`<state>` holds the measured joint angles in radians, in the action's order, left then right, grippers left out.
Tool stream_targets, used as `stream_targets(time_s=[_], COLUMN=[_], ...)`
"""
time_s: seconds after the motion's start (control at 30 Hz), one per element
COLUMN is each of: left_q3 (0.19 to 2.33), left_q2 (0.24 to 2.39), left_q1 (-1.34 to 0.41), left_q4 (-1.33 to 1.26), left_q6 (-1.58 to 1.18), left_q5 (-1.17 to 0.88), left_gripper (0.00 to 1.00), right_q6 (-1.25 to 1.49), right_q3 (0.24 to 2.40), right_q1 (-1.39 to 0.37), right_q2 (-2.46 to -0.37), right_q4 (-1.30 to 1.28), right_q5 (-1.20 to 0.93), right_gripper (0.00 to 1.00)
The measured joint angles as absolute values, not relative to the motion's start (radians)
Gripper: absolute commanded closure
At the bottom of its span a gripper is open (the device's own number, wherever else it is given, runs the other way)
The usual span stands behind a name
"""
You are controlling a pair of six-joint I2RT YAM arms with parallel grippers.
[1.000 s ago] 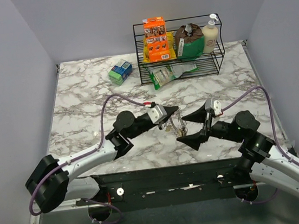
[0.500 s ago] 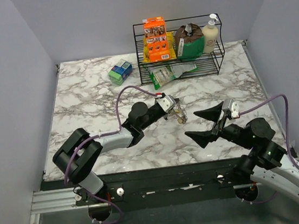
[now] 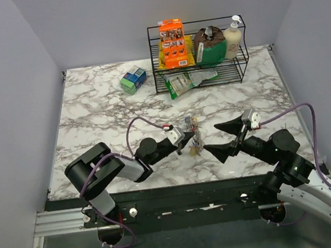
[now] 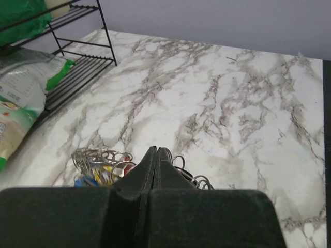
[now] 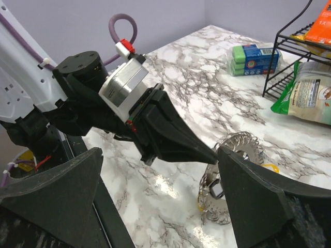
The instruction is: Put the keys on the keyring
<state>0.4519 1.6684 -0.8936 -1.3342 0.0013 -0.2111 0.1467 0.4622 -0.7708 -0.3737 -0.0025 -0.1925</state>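
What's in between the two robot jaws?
The keyring with its keys, pinched by the left gripper, beside the open right gripper; the top view shows it.

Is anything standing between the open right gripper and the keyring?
Nothing visible does. The keyring, pinched upright by the shut left gripper, stands just ahead of the open right gripper across a clear gap.

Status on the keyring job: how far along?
Done: keys sit bunched against the keyring; whether any are threaded can't be told. In hand: left pincer is shut on the keyring. Remaining: right pincer is open and empty beside it; threading unconfirmed.
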Motion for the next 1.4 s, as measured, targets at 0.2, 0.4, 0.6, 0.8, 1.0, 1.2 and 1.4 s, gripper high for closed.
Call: stream_targets(time_s=[0.2, 0.4, 0.6, 0.8, 1.0, 1.2, 1.4], left_q3=[0.347, 0.267, 0.220, 0.195, 0.237, 0.327, 0.403], left_q2=[1.662, 1.666, 1.667, 1.589, 1.330, 1.073, 0.883], left_q1=[-0.938, -0.991, -1.033, -1.073, -1.088, -1.089, -1.089], left_q4=[-1.336, -1.327, -1.324, -1.296, -1.143, -0.853, -0.564], left_q6=[-0.035, -0.073, -0.079, -0.063, -0.030, -0.002, -0.055], left_q5=[-0.184, -0.173, -0.136, -0.079, 0.014, 0.132, 0.284], left_gripper=[1.00, 1.00, 0.99, 0.67, 0.01, 0.01, 0.01], right_q6=[0.147, 0.149, 0.149, 0.149, 0.149, 0.149, 0.149], right_q3=[0.462, 0.462, 0.462, 0.462, 0.462, 0.462, 0.462], right_q1=[-0.771, -0.771, -0.771, -0.771, -0.771, -0.771, -0.771], right_q2=[-0.417, -0.448, -0.456, -0.464, -0.471, -0.471, -0.471], right_q4=[-0.002, 0.000, 0.003, 0.006, 0.006, 0.010, 0.020], right_q5=[-0.193, -0.194, -0.194, -0.194, -0.196, -0.199, -0.201], right_gripper=[0.00, 0.00, 0.00, 0.00, 0.00, 0.00, 0.00])
